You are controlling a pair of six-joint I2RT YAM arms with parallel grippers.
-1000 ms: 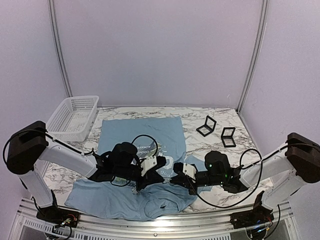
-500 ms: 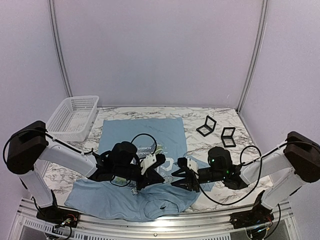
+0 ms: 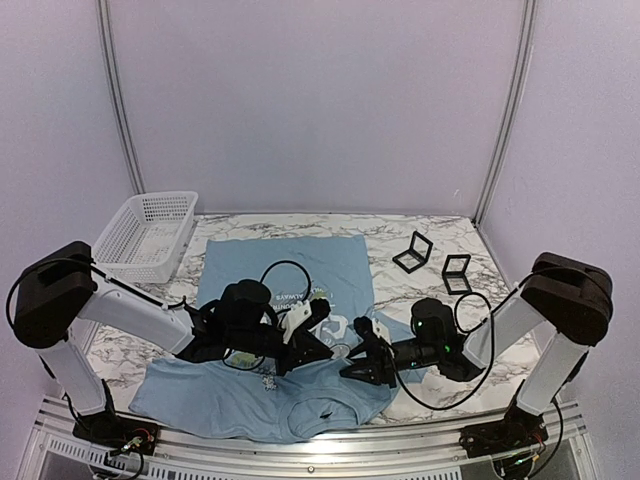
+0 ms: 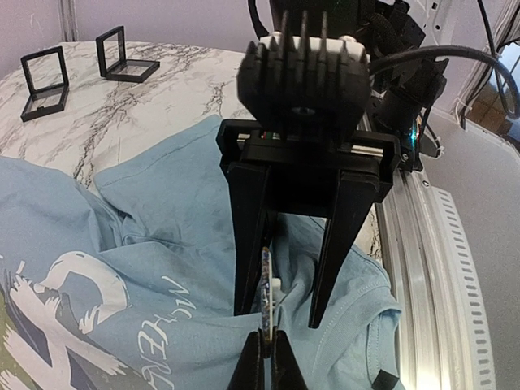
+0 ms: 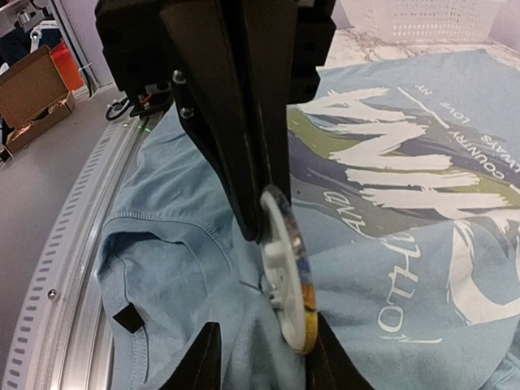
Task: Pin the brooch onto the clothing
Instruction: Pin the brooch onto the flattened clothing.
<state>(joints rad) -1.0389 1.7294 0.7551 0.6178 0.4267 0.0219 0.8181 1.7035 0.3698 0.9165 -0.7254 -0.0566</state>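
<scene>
Right gripper [image 5: 264, 357]: fingers spread, set either side of the brooch [image 5: 286, 280], no grip seen.
Brooch: carried on edge just above the shirt [image 5: 390, 268], lying between those fingers.
Left gripper [image 4: 266, 361]: pressed together on the brooch's far rim, faced head-on.

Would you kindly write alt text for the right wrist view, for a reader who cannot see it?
From the top edge, the left claw pinches the round brooch on edge over the light blue T-shirt. The right claw stands open below, fingertips either side of it.
</scene>
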